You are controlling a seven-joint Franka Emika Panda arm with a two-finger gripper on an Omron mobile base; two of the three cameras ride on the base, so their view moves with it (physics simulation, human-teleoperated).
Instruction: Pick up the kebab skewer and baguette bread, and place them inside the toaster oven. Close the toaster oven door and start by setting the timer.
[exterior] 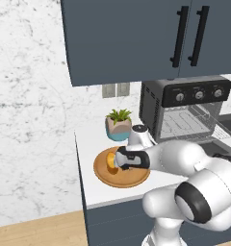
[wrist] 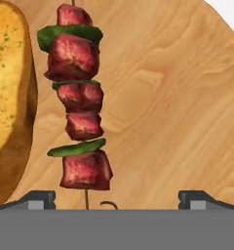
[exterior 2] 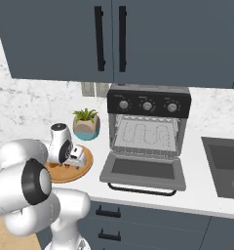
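Wide-open gripper (wrist: 117, 197) hangs over the kebab skewer (wrist: 80, 107), baguette bread (wrist: 9, 97) beside it

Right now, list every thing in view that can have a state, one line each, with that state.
toaster oven door: open, folded down flat.
toaster oven: wire rack bare, nothing inside.
kebab skewer: lying on the wooden plate, not gripped.
baguette bread: lying on the plate beside the skewer.
hand: open, over the plate, holding nothing.
upper cabinet doors: shut.
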